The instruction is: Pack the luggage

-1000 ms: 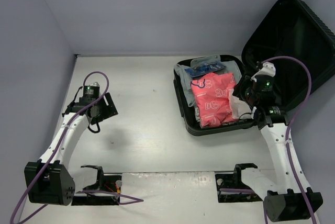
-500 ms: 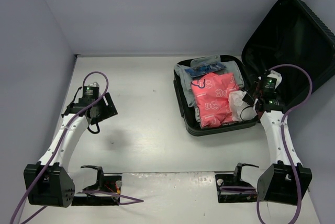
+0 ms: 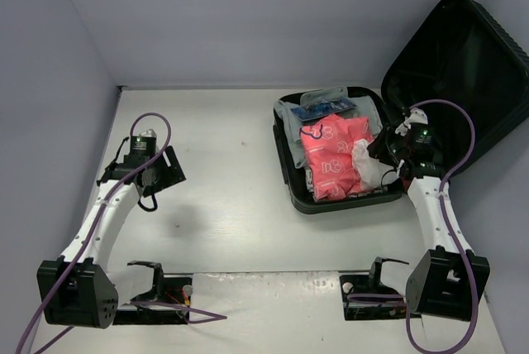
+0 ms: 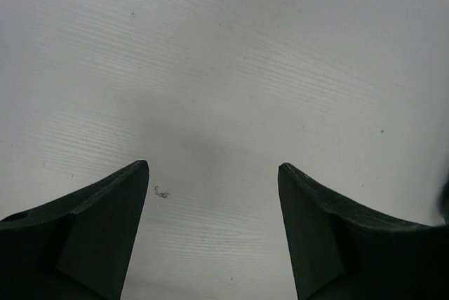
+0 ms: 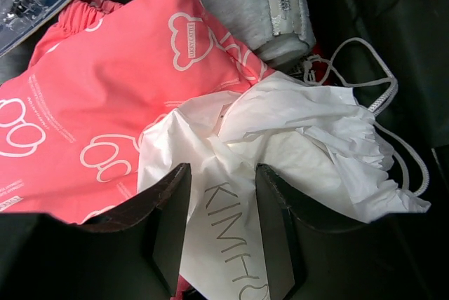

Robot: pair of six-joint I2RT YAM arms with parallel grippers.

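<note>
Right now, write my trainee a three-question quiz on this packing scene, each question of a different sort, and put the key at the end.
1. True or false: the luggage has its lid shut.
2. What lies between the fingers of the right gripper? A) a shoe B) a white bag C) a book
3. Fill in: the left gripper, above the bare table, has its jaws ____.

Key
1. False: the lid stands open.
2. B
3. open
</note>
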